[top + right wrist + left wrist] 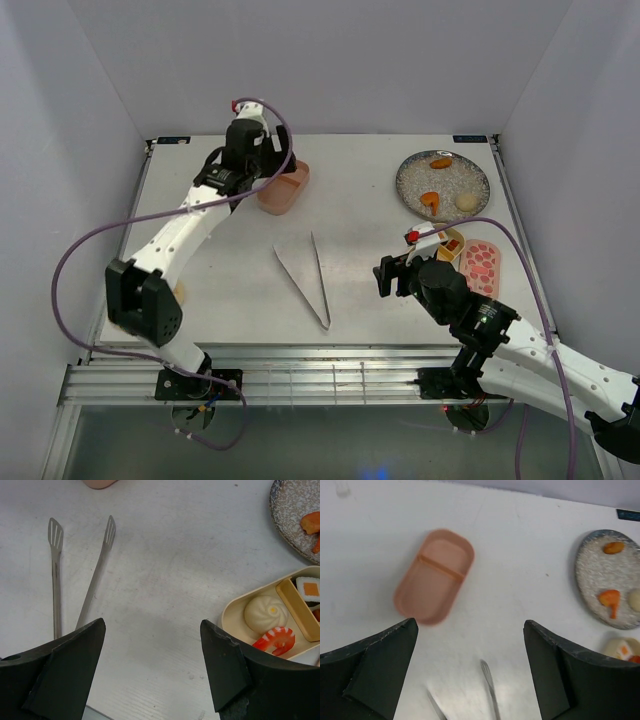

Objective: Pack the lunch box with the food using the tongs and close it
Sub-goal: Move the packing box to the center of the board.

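Presently the tongs (pixel 94 580) lie hinge-end nearest the bases, just left of the right gripper (pixel 152 640), well apart from the left gripper (pixel 470 630). Both grippers' fingers stand apart, empty

I count one pair of tongs (pixel 319 280), one pink tray (pixel 434 575) at eleven o'clock, one tan-yellow tray (pixel 237 630) and one patterned lid (pixel 481 265) at three, and one speckled plate (pixel 450 180) at one. Three food pieces (pixel 430 200) sit on the plate, and at least three more show in the tan-yellow tray.
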Controlling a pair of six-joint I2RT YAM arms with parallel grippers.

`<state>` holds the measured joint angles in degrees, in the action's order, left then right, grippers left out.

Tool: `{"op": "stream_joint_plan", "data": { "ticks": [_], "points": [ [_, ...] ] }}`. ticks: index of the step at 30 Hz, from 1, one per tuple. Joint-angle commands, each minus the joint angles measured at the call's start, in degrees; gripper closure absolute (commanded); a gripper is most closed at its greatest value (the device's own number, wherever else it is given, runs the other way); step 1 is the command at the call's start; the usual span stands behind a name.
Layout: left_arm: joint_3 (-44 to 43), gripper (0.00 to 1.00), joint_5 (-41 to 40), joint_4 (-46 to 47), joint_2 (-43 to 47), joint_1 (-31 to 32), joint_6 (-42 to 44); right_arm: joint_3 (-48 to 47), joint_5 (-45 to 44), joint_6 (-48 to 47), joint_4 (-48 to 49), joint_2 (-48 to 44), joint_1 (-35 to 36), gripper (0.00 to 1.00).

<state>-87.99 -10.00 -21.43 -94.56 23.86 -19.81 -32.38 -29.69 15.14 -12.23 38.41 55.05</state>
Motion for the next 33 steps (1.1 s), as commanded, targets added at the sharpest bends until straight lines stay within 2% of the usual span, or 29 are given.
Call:
{"op": "stream_joint_plan", "data": {
  "ticks": [1, 3, 7, 8, 11, 14, 18, 21, 23, 25, 27, 29, 33],
  "points": [
    [6.3, 0.02, 0.9, -8.2, 6.4, 1.6, -12.6, 0.2, -1.1, -0.5, 1.7, -0.4, 0.2, 0.18],
    [9.3, 0.02, -3.2, -11.2, 7.9, 3.8, -14.4, 0.3, -1.1, -0.4, 1.8, -0.4, 0.2, 0.18],
    [13.4, 0.04, -6.6, -15.4, 10.9, 8.0, -20.6, 0.7, -0.9, -0.3, 1.8, -0.4, 0.2, 0.18],
    [14.1, 0.04, -6.4, -16.2, 11.2, 9.1, -23.7, 0.7, -0.9, -0.5, 1.9, -0.3, 0.2, 0.18],
    [15.8, 0.04, -6.5, -16.7, 11.7, 11.5, -25.8, 0.5, -1.2, -0.4, 1.8, 0.0, 0.2, 0.18],
    [17.1, 0.02, -5.1, -16.5, 13.3, 11.7, -28.6, 0.7, -1.4, -0.5, 1.9, 0.1, 0.2, 0.18],
    [17.4, 0.02, -2.0, -15.7, 15.0, 11.7, -25.8, 0.1, 0.2, -1.2, 2.0, 1.6, 0.2, 0.17],
    [16.5, 0.02, -0.9, -15.6, 15.1, 11.1, -22.6, -1.2, 7.9, -0.6, 2.6, 5.4, 0.2, 0.15],
    [15.7, 0.02, 0.8, -15.5, 14.8, 8.2, -20.8, -2.2, 11.3, 0.9, 3.3, 10.3, 0.5, 0.13],
    [15.4, 0.02, 7.1, -14.3, 14.2, 4.3, -18.3, -3.8, 11.5, 2.2, 4.2, 16.1, 2.9, 0.11],
    [15.0, 0.02, 11.9, -13.6, 13.7, -2.3, -16.6, -6.4, 11.8, 2.2, 4.7, 20.1, 4.5, 0.07],
    [15.1, 0.02, 12.8, -13.5, 13.0, -7.9, -15.6, -8.7, 12.8, 2.3, 4.8, 26.4, 5.9, 0.02],
    [17.1, 0.02, 15.0, -10.2, 13.4, -14.3, -15.2, -12.5, 15.7, 1.9, 7.6, 37.7, 7.4, 0.03]
  ]
}}
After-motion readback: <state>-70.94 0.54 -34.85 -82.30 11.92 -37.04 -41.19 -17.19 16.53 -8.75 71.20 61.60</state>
